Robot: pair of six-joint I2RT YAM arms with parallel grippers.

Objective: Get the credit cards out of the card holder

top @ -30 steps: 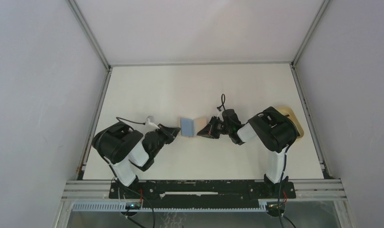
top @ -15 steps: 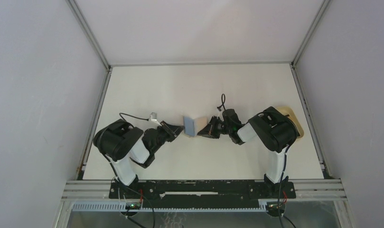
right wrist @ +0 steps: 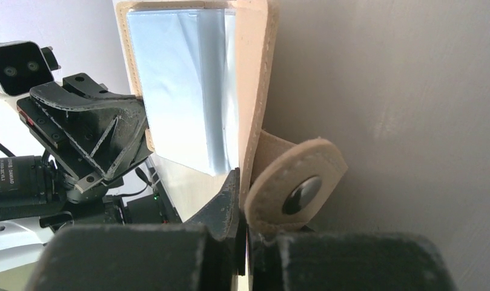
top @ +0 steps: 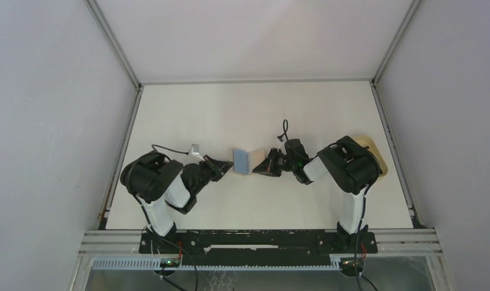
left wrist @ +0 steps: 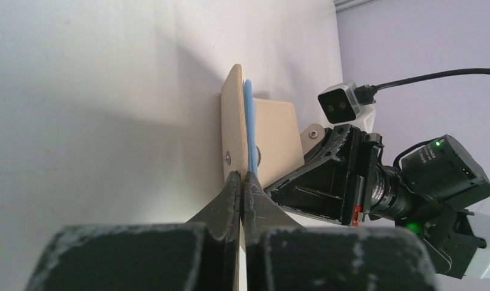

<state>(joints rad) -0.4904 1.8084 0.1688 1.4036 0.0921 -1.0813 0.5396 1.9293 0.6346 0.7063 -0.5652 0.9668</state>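
The card holder (top: 252, 161) is a tan wallet held open in a V just above the table, between my two grippers. A light blue card (top: 238, 159) lies against its left half. My left gripper (top: 229, 167) is shut on the left flap's edge; in the left wrist view the fingers (left wrist: 229, 197) pinch the tan flap (left wrist: 232, 121), with the blue card's edge (left wrist: 249, 121) beside it. My right gripper (top: 263, 166) is shut on the right flap (right wrist: 255, 91), next to the snap tab (right wrist: 294, 194). The blue card (right wrist: 182, 85) faces that camera. The black card is hidden.
A tan oval tray (top: 377, 155) lies at the right edge of the table, mostly behind the right arm. The enclosure's side rails (top: 122, 145) run along the table's left and right. Each wrist camera shows the other gripper close by (left wrist: 333, 176) (right wrist: 91, 139).
My left gripper has stayed at the wallet's left flap. The wallet shifted slightly to the right early on. The right arm has hardly moved.
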